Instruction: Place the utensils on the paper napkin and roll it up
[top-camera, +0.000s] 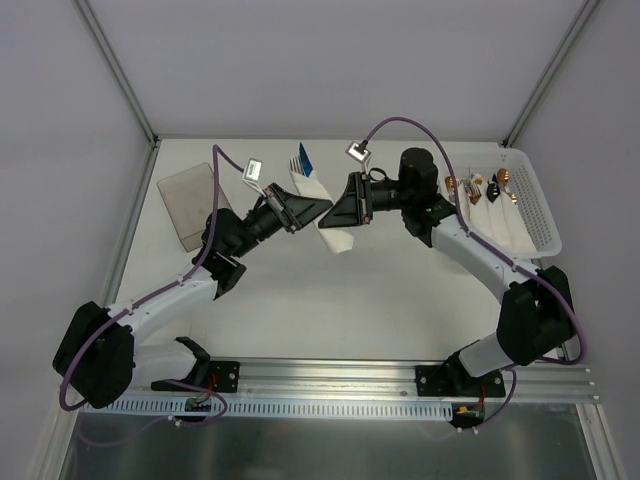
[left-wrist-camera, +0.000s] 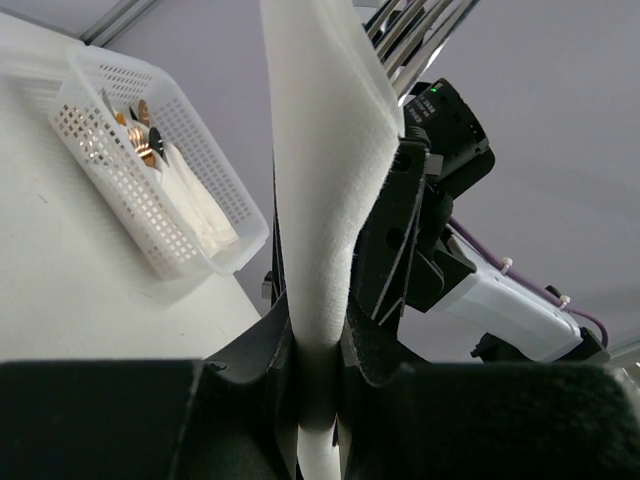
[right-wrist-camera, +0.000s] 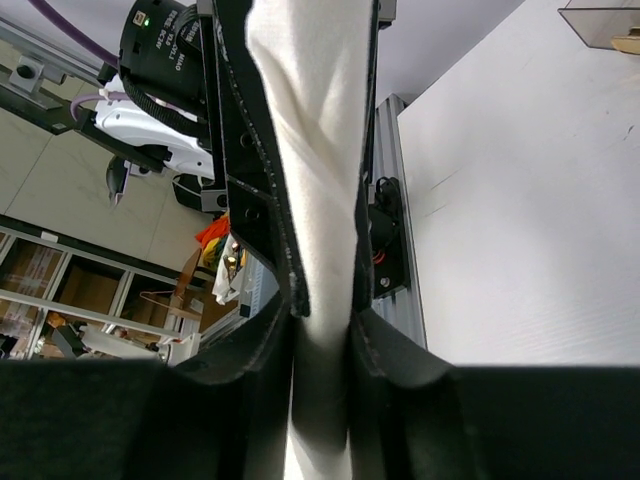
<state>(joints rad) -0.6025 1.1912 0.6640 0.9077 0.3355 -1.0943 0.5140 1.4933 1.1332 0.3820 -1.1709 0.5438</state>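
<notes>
I've got the left gripper (top-camera: 298, 212) and the right gripper (top-camera: 338, 208) both clenched on the rolled napkin (top-camera: 312, 186), held over the far middle of the table (top-camera: 400, 300). The fork (top-camera: 305, 157) pokes out of the roll's far end. If my arms pull against each other, the thin paper could tear or unroll and let the fork slip out.

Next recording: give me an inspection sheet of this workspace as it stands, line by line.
Surface: white table, no spills seen.
Job's things: white paper napkin roll held between both arms; silver fork and blue knife sticking out of its far end.
Clutter: white perforated plastic basket at the right, holding other white rolls with gold and black cutlery ends; translucent grey tray at the left.
Grippers: left gripper and right gripper both shut on the roll.
Cables: purple cables loop above the wrists, clear of the roll.
Surroundings: pale enclosure walls; slotted metal rail at the near edge.
</notes>
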